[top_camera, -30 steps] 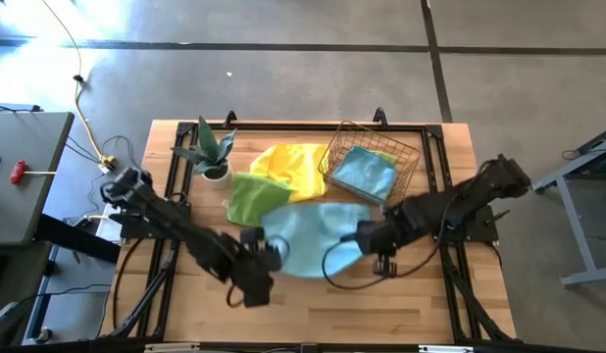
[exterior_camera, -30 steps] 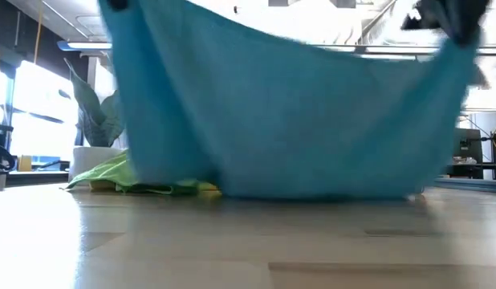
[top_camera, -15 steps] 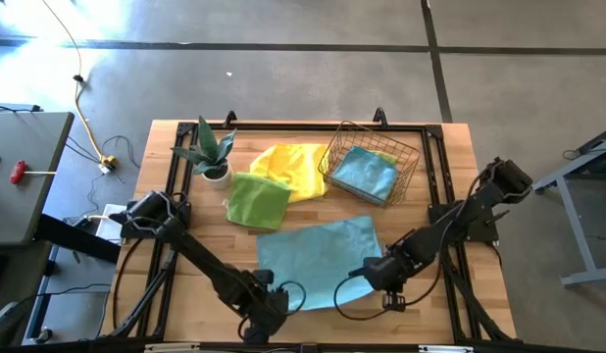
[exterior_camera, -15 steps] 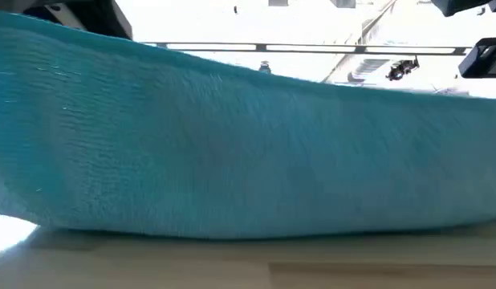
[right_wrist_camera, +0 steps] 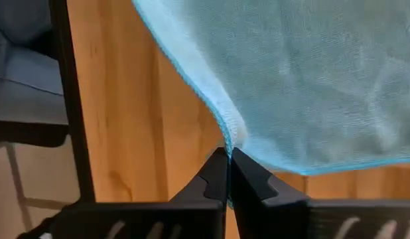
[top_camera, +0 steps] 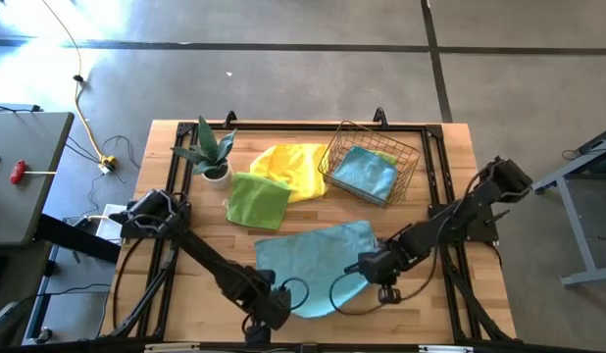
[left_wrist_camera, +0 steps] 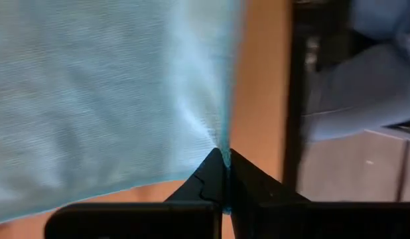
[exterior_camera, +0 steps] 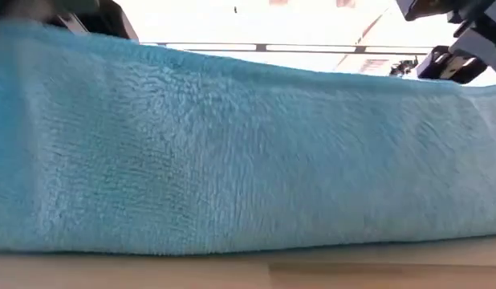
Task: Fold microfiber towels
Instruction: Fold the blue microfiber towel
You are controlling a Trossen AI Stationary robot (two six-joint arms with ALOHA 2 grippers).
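A teal blue microfiber towel [top_camera: 313,257] lies spread on the wooden table [top_camera: 421,319]. Its far part rests flat and its near edge [exterior_camera: 248,72] is raised between my two grippers. My left gripper [top_camera: 280,306] is shut on the near-left corner, my right gripper [top_camera: 372,267] on the near-right corner. A lime green towel [top_camera: 259,201] and a yellow towel [top_camera: 293,165] lie farther back, the green one overlapping the yellow. My left gripper pinches the teal towel's near-left corner [left_wrist_camera: 221,147] between its two fingers, coming steeply from above. The corner is held up off the table and the cloth runs away from it toward the far side. My right gripper pinches the near-right corner [right_wrist_camera: 233,136] between its two fingers, also steeply from above. The corner is raised, and the edge between the two holds sags only slightly.
A wire mesh basket [top_camera: 334,157] with another teal cloth [top_camera: 367,172] inside stands at the back right. A small potted plant [top_camera: 213,152] stands at the back left. Bare wood shows along the near edge and to the right of the towel.
Both grippers have gone down and toward the table's near edge, tipping more steeply downward, still shut on the towel. The teal towel, which hung spread open between them above the table's middle, is now drawn out and laid flat, with only its near edge held up.
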